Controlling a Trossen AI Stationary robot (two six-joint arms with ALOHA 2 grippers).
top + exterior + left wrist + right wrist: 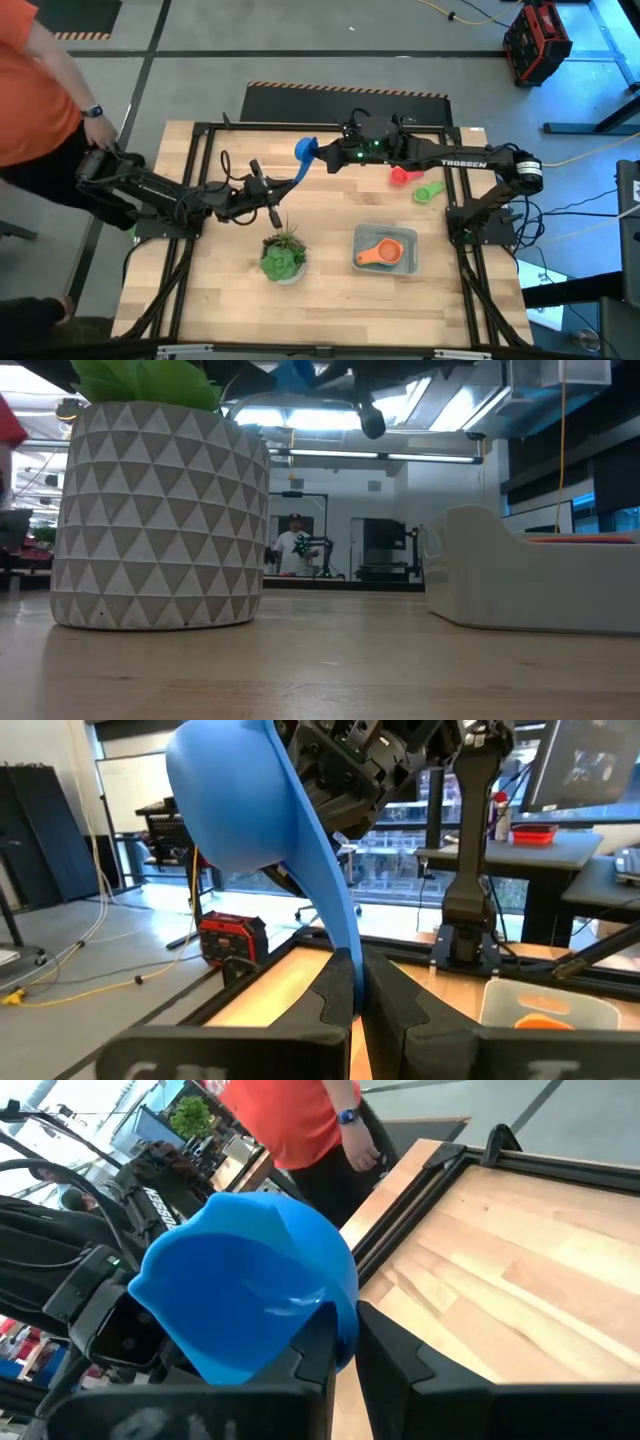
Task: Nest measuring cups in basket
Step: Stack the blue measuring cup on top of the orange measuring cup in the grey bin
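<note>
Above table, both grippers (355, 990) (345, 1345) pinch blue cup (305, 150)

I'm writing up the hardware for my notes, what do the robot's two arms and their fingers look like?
Both arms are dark, jointed links with black cables looped along them. The right arm carries white TROSSEN lettering and small green lights near its wrist. The left arm has white lettering too. Each gripper's fingers are matte black, angular and tapered.

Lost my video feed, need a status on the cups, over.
Left gripper shut on blue cup handle; right gripper shut on its rim, mid-air handover. Orange cup in basket; red cup, green cup on table. Plant beside basket.
</note>
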